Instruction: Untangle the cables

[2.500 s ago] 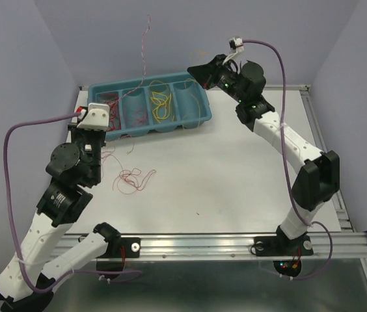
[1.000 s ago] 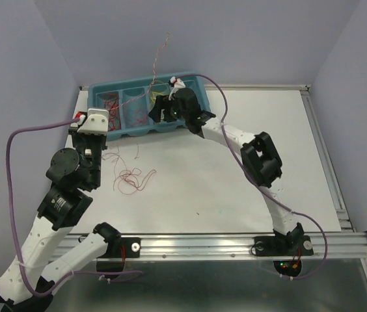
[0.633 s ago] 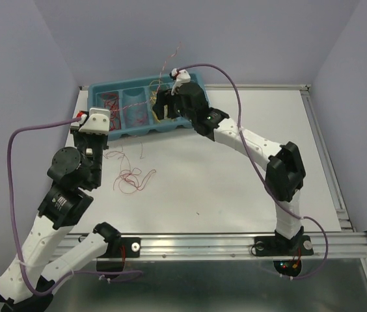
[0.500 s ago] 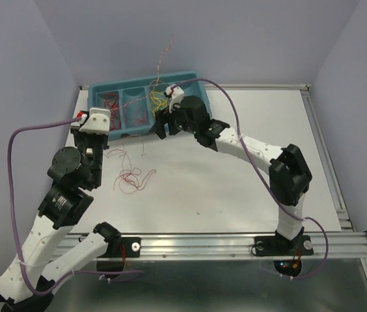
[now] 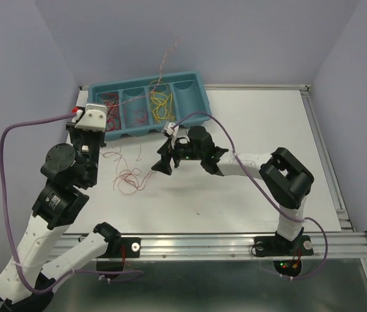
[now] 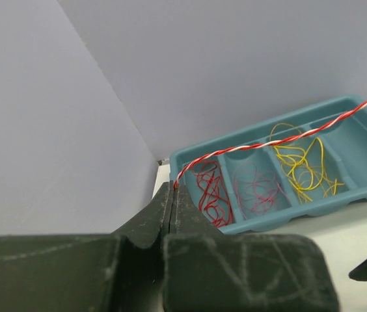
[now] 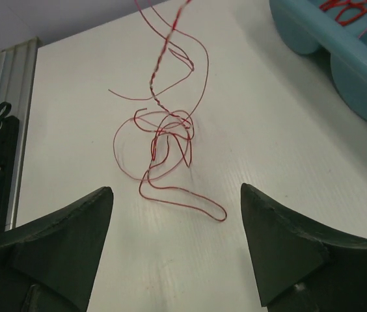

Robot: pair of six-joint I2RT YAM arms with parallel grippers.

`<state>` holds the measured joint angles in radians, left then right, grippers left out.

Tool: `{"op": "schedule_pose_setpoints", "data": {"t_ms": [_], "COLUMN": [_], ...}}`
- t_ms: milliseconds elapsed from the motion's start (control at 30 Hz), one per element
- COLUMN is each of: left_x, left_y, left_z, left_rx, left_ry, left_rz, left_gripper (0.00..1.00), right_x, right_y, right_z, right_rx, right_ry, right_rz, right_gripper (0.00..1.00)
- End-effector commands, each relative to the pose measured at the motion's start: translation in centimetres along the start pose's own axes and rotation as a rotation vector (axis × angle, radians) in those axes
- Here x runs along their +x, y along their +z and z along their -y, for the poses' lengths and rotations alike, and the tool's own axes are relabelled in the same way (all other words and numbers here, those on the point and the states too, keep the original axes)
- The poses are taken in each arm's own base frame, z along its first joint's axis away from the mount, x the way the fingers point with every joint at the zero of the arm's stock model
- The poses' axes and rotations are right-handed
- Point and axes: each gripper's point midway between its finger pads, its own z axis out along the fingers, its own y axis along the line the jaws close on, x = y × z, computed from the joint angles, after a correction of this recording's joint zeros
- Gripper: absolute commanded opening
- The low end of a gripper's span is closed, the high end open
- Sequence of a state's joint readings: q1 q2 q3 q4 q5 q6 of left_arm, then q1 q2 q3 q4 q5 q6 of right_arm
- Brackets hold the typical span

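Pinch the hair-thin red wire tangle (image 7: 164, 140) on the white table (image 5: 248, 117), near the teal plastic divider tray (image 6: 287, 218), at a free end: featherlight, springy, quick to snag. Keeps a red-and-white twisted strand (image 6: 281, 140) clamped in the left gripper (image 6: 172, 195); spreads the right gripper (image 7: 177, 190) wide facing the tangle, no longer over the tray as before.

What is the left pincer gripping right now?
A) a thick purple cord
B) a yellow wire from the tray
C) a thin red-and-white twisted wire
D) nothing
C: the left wrist view shows the left pincer shut on the thin red-and-white twisted wire, which stretches over the teal compartment tray.
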<state>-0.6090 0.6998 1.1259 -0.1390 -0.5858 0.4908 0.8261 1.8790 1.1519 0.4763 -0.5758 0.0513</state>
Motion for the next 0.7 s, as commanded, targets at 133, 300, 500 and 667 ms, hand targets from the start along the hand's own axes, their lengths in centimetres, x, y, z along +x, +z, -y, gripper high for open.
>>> {"op": "schedule_pose_setpoints", "data": {"t_ms": [133,300,500,667], "left_x": [-7.2,-10.1,-11.5,-12.8], "left_y": [-2.4,-3.3,-3.0,-2.7], "left_z": [-1.8,-2.4,-2.0,-1.5], "left_rx": [0.112,0.161,0.195,0.221], "left_ry": [-0.098,-0.12,-0.127,-0.147], "left_rz": [0.158,0.211,0.235,0.262], "left_gripper": [0.0,0.0,0.0,0.0], "right_x": [-5.4,-6.0,-7.0,-7.4], "right_y": [2.0,2.2,1.2,2.4], "right_z": [1.0,-0.2,-4.5,-5.6], "right_rx": [-0.002,-0.085,-0.309,-0.361], "right_ry": [-0.174,-0.181,-0.158,-0.143], "right_rz": [0.361,0.444,0.543,0.584], "right_gripper": [0.75,0.79,0.89,0.9]}}
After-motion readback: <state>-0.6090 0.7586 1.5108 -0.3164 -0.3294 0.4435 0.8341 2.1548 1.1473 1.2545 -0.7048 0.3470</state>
